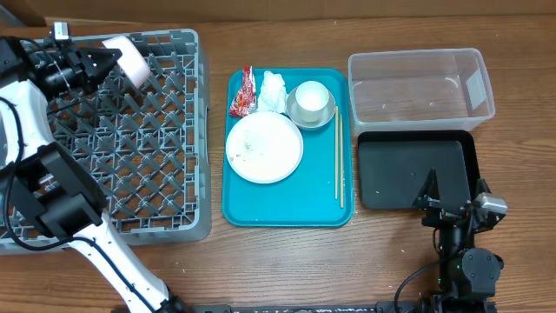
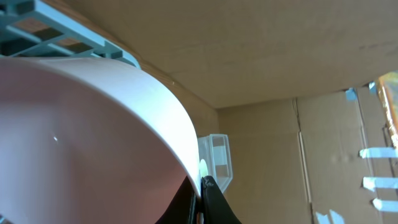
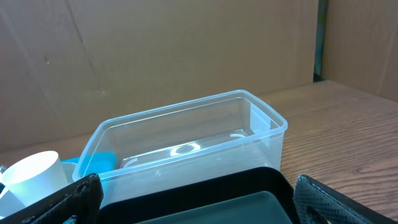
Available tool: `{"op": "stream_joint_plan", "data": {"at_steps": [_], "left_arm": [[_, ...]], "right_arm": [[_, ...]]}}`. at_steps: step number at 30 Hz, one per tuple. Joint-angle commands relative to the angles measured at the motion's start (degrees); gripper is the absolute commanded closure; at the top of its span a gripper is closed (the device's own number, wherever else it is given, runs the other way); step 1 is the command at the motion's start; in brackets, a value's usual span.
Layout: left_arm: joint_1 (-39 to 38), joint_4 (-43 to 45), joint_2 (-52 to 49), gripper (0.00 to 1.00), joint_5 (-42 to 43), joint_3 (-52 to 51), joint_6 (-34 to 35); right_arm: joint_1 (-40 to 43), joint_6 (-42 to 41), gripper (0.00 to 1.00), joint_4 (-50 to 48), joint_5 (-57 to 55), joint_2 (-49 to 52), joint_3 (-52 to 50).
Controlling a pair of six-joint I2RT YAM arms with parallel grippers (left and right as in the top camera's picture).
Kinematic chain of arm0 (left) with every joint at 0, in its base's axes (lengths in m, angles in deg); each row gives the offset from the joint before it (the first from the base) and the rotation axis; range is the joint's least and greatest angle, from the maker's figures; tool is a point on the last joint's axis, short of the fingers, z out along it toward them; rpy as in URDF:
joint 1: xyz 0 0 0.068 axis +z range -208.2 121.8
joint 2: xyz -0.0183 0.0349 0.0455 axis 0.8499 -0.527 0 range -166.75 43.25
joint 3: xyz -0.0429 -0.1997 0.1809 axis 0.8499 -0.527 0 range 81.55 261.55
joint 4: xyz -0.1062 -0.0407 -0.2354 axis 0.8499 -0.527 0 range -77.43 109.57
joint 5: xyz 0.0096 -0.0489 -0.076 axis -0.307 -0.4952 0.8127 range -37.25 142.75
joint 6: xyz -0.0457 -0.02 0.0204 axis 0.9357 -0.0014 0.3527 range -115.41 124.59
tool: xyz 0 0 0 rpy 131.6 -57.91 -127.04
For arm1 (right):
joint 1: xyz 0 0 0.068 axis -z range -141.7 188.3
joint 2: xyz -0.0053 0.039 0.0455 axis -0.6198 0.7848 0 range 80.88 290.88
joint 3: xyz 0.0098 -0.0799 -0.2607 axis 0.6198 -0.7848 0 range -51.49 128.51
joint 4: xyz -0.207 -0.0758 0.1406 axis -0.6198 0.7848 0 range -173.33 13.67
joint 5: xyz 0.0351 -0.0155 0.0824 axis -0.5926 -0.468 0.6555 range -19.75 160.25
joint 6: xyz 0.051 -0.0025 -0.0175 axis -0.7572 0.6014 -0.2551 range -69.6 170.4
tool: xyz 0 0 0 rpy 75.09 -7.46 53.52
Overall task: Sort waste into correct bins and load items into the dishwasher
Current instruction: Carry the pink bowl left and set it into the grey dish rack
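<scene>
On the wooden table (image 1: 287,261), a teal tray (image 1: 261,213) (chopsticks (image 1: 339,161) aboard) sits between rack (image 1: 139,148) and tub (image 1: 417,87).

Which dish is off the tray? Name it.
The pinkish bowl, held in the left jaws over the rack; the plate and cup sit on the teal tray.

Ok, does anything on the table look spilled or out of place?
Only small things: a red wrapper and crumpled tissue lie by the big plate on the teal tray. Nothing looks broken.
</scene>
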Motion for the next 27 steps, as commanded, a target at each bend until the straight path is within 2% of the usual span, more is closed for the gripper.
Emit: {"op": "stream_joint_plan", "data": {"at_steps": [1, 5, 19, 20, 22, 24, 27], "left_arm": [[-1.1, 1.9, -0.2, 0.96, -0.2, 0.2, -3.8], [-1.1, 3.2, -0.2, 0.96, -0.4, 0.2, -3.6], [-1.0, 0.1, -0.3, 0.95, -11.8, 0.2, -1.0], [-1.1, -0.4, -0.3, 0.92, -12.9, 0.2, -1.0], [-1.2, -1.0, -0.3, 0.78, -14.4, 0.2, -1.0], [-0.8, -1.2, -0.2, 0.74, -14.5, 0.2, -0.9], [0.6, -1.7, -0.1, 0.73, -14.5, 0.3, 2.2]], "right_arm": [[0.2, -0.1, 0.00, -0.3, -0.2, -0.5, -0.6], [0.2, -0.1, 0.00, -0.3, -0.2, -0.5, -0.6], [0.2, -0.1, 0.00, -0.3, -0.2, -0.4, -0.6], [0.2, -0.1, 0.00, -0.3, -0.2, -0.5, -0.6], [0.2, -0.1, 0.00, -0.3, -0.2, -0.5, -0.6], [0.2, -0.1, 0.00, -0.3, -0.2, -0.5, -0.6], [0.2, -0.1, 0.00, -0.3, -0.2, -0.5, -0.6]]}}
